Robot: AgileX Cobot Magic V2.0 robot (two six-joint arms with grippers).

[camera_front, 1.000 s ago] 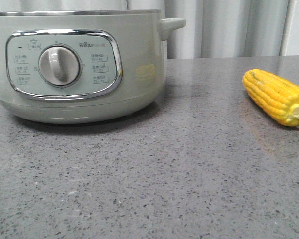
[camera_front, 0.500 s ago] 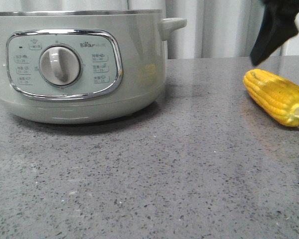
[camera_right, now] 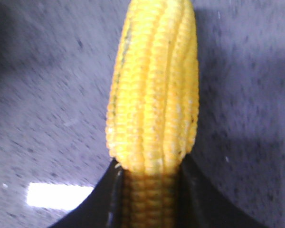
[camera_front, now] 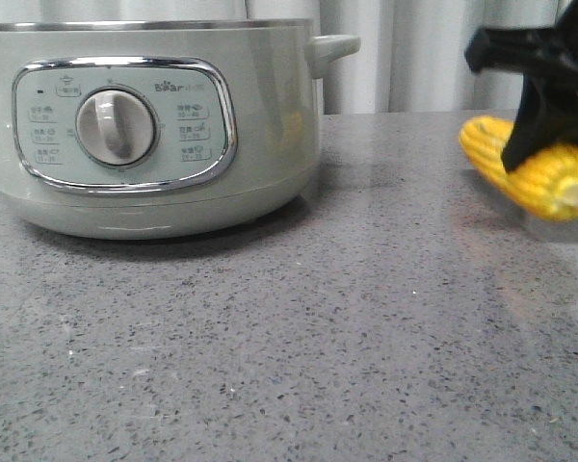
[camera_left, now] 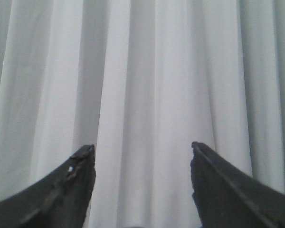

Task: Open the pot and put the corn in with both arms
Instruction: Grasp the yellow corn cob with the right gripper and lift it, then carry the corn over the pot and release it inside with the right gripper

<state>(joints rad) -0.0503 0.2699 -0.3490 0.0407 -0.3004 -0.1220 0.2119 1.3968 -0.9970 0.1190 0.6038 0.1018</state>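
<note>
Front view is mostly speckled grey countertop [camera_front: 299, 318], pale curtain [camera_front: 424, 53] behind. Pale green pot [camera_front: 154, 130] is parked far left. Bright yellow corn [camera_front: 549, 178] is clamped by the right gripper [camera_right: 149, 187] at right. Left gripper [camera_left: 142, 185] is spread apart.

Pot [camera_front: 154, 135] at 9 o'clock on grey table [camera_front: 318, 337]. Right gripper [camera_front: 544, 106] at 3 o'clock, straddling corn [camera_front: 530, 168].
</note>
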